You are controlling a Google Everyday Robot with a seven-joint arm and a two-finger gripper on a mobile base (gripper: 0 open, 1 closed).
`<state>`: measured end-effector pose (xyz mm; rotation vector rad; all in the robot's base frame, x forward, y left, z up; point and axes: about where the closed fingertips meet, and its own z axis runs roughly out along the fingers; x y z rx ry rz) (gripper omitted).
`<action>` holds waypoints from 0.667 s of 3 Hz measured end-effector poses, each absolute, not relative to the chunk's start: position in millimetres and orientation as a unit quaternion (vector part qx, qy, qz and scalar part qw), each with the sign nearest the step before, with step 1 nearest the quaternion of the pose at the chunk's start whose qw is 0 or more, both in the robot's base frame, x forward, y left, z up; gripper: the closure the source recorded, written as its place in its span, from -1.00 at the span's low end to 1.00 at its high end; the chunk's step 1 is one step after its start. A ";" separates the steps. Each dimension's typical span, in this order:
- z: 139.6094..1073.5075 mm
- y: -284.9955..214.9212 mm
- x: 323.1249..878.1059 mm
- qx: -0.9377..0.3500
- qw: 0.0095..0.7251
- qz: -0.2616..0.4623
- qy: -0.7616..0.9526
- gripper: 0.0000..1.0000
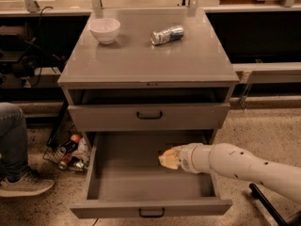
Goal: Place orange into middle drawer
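- Orange (pixel 168 152) – you get only a small orange-coloured patch of it, sitting at the upper edge of the gripper's tip. The rest is hidden by the gripper (pixel 168 161) itself.
- The gripper hangs inside the open middle drawer (pixel 150 207). The drawer floor is below it, the back wall is behind it, and the right wall is on its arm side.
- The gripper is clamped on the fruit, not slack around it, so treat the hold as confirmed.
- Risk one: if you let go from where the gripper hangs, the fruit will probably drop and roll. The walls around the gripper should contain it, but it may roll to a stop against the gripper's tip.
- Risk two: the upper drawer (pixel 108 119) sits just above and behind the gripper. A straight lift could knock the gripper or the arm (pixel 235 164) against its front.
- Risk three: the arm crosses over the drawer's right wall – a low pull-back could catch that edge and jolt the drawer.
- Orientation: the fruit is round, so it has no long axis and points no particular way. No stem end is visible, so any approach angle should serve you equally.
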<state>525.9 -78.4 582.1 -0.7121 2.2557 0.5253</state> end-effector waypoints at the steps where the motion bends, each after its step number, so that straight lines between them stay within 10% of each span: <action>1: 583.7 -78.5 526.6 -0.275 0.353 0.202 0.871 1.00; 2: 575.2 -76.5 524.0 -0.270 0.345 0.205 0.875 1.00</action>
